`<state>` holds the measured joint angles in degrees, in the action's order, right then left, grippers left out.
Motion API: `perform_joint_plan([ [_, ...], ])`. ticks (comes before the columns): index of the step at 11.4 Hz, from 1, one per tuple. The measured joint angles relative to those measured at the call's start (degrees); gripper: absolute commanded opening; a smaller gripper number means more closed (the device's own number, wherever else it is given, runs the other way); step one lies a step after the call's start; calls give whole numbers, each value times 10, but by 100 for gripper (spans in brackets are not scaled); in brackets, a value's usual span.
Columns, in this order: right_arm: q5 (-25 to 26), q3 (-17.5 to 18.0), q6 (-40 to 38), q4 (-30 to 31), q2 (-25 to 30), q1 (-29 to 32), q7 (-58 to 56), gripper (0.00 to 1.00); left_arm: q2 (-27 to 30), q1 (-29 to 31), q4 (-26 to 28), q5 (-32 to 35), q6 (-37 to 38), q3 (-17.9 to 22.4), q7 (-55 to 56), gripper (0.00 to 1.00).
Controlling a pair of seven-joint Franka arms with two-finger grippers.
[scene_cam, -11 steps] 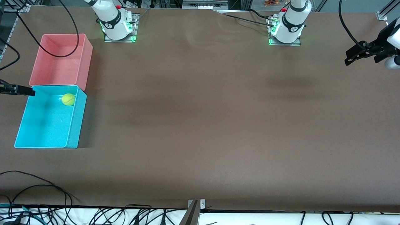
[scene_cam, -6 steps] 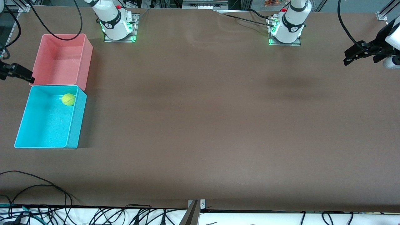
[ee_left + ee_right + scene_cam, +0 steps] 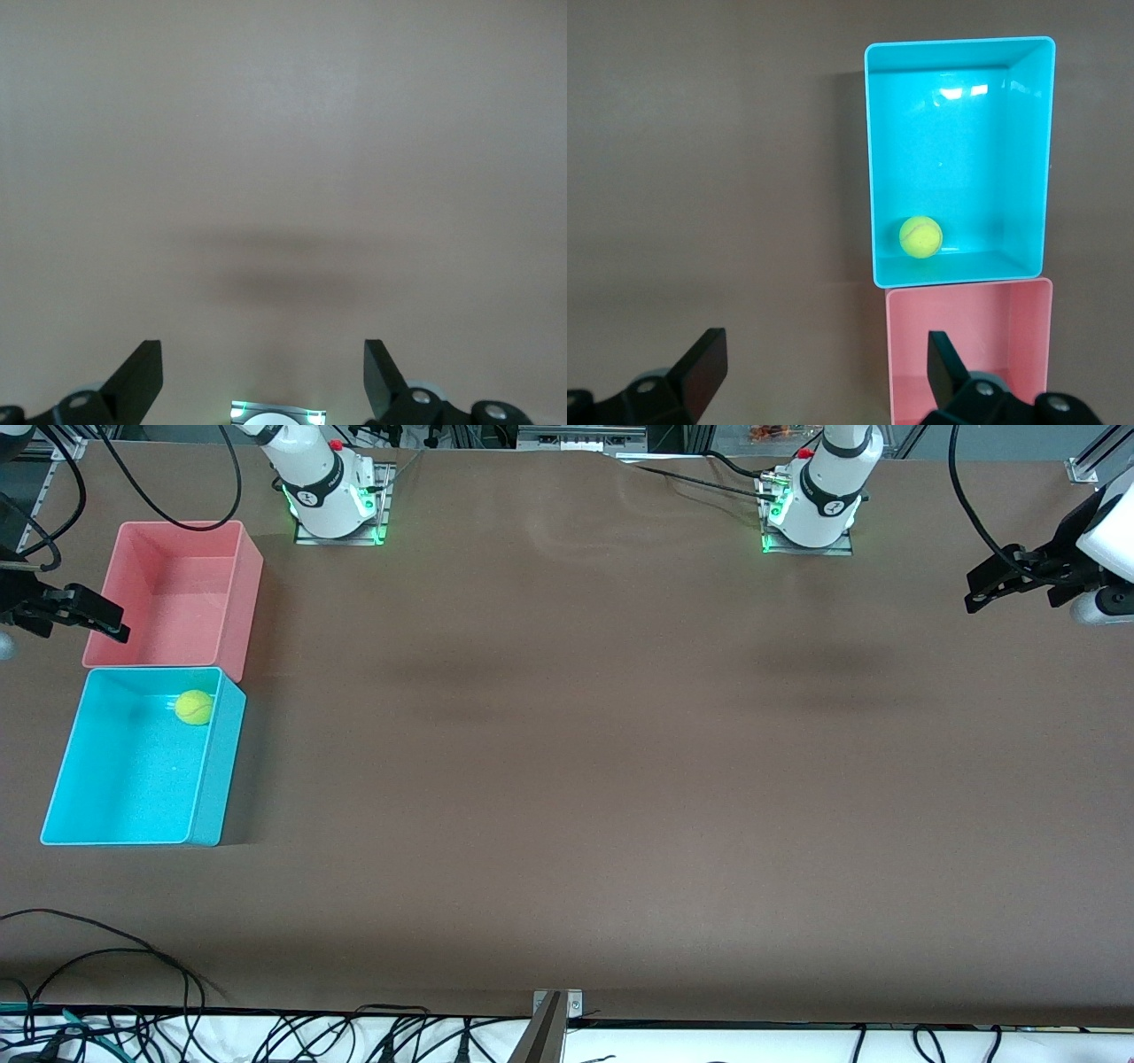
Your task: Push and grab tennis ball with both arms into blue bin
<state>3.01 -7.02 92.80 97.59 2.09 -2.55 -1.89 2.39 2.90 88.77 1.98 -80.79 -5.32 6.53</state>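
Note:
The tennis ball (image 3: pixel 193 708) (image 3: pixel 920 236) lies on the floor of the blue bin (image 3: pixel 218 779) (image 3: pixel 1028 150), in the corner next to the pink bin. My right gripper (image 3: pixel 106 615) (image 3: pixel 826 354) hangs open and holds nothing, over the pink bin's outer edge at the right arm's end of the table. My left gripper (image 3: pixel 979 589) (image 3: pixel 263 363) is also open with nothing in it, up over the bare brown table at the left arm's end.
A pink bin (image 3: pixel 250 593) (image 3: pixel 1010 336) of the same size touches the blue bin, farther from the front camera. The two arm bases (image 3: pixel 332 491) (image 3: pixel 811 500) stand along the table's back edge. Black cables (image 3: pixel 106 957) trail over the front edge.
My right gripper has moved off the blue bin's edge to the pink bin's edge. My left gripper has drifted slightly toward the table's middle. The ball has stayed put.

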Motion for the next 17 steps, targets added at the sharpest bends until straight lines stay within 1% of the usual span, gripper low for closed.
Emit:
perform_joint_plan([
  [7, -3, -1, -14, -2, -3, -6, 0, 100, 0, -6, 0, 0, 0, -1, 0, 100],
  [11, -6, -3, -37, -34, -24, -6, 0, 100, 0, -8, -1, 0, 0, -3, 0, 100],
  [14, -25, -7, -37, -40, -34, -2, 0, 100, 0, -8, -6, 0, 2, -3, 0, 100],
  [17, -28, -11, -35, -41, -40, 9, 0, 100, 1, -5, -10, 0, 31, 0, 0, 100],
])
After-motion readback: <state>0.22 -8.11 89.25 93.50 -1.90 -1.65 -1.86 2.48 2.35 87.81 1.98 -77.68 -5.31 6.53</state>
